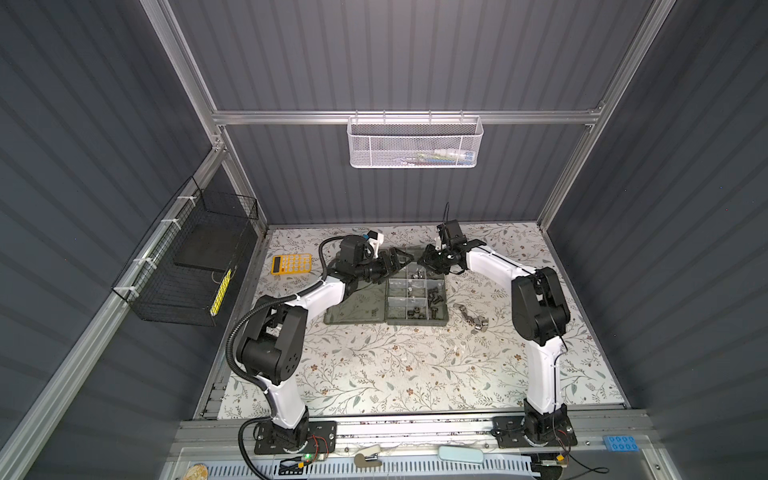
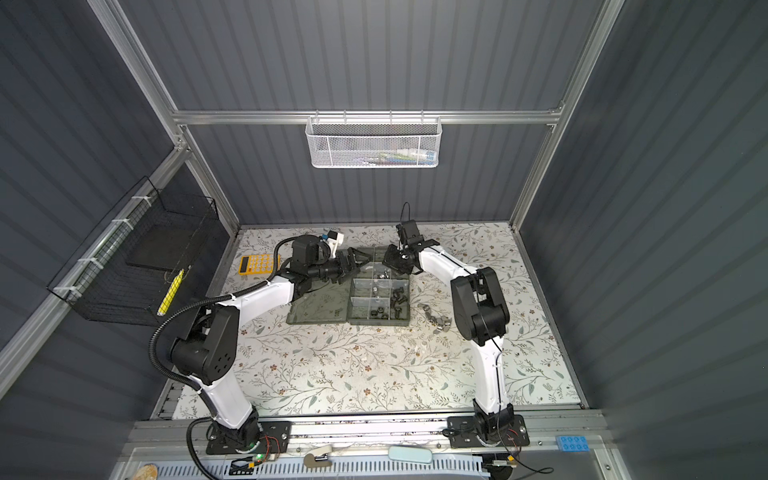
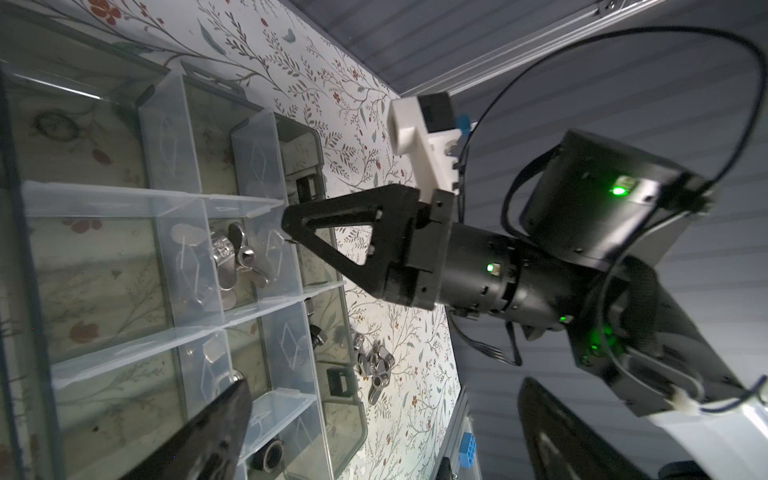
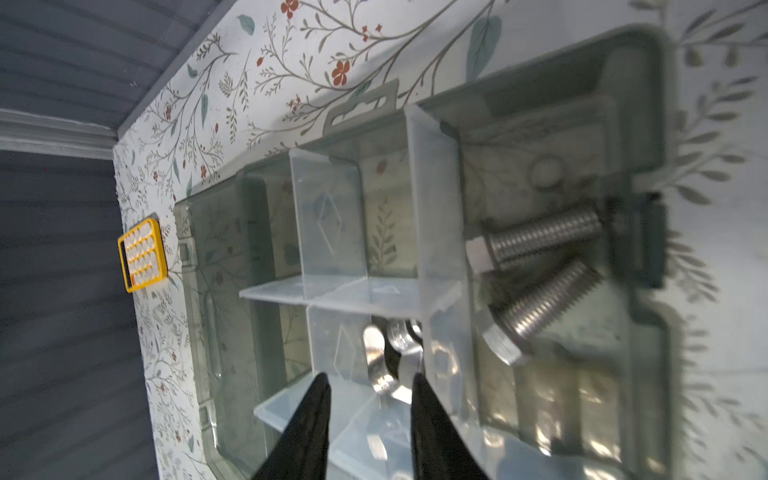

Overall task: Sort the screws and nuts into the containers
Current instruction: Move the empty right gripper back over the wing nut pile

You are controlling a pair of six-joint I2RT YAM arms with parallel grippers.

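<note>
Black right gripper (image 4: 370, 380), fingers parted and empty, hangs over a clear-walled cell (image 4: 340, 357) of the grey-green organizer case (image 4: 631, 104) — shiny silver nuts (image 4: 376, 357) lie lower-centre, just beyond its tips; loose nuts (image 1: 471, 318) mid-right in a top view, nearer this arm.

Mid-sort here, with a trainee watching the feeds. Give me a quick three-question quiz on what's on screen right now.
1. True or false: the right gripper is clamped on a screw.
2. The loose silver pieces on the table lie on which side of the organizer case? A) right arm's side B) left arm's side C) on the lid
3. In the right wrist view, how many silver screws share one cell?
Key: 1 false, its jaws stand apart; 2 A; 3 two.
</note>
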